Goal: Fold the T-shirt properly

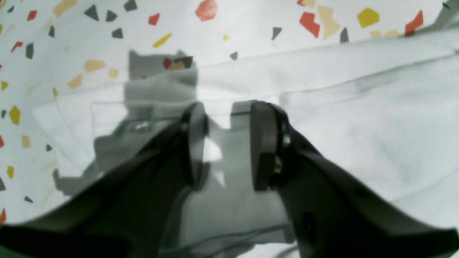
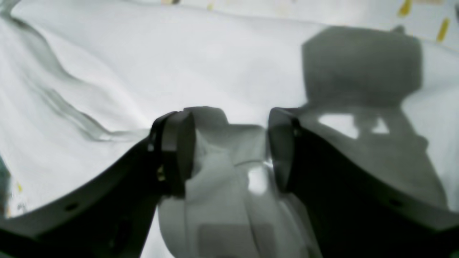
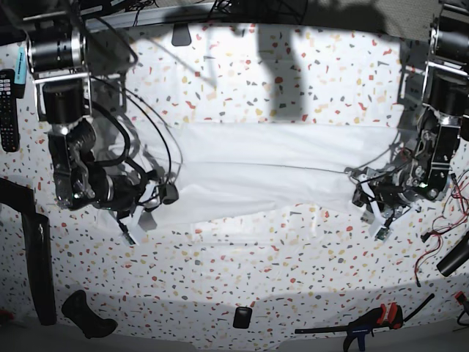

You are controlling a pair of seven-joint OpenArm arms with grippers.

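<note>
Item: T-shirt [image 3: 256,172], a long band across mid-surface [image 3: 293,88], long axis 9-to-3 o'clock. Right fingers [image 2: 229,143] are open over bunched cloth at its 9 o'clock end; left fingers [image 1: 224,143], narrowly parted, straddle its 3 o'clock end.

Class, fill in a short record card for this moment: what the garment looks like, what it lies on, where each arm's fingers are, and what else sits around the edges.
Garment: T-shirt, white, lying as a long flat band across the table
Surface: speckled table
Left gripper: at the shirt's end, fingers apart over the cloth
Right gripper: at the opposite end, fingers apart with a bunch of cloth between them
Edge items: remote control beside the right arm; clamp at the near edge
</note>
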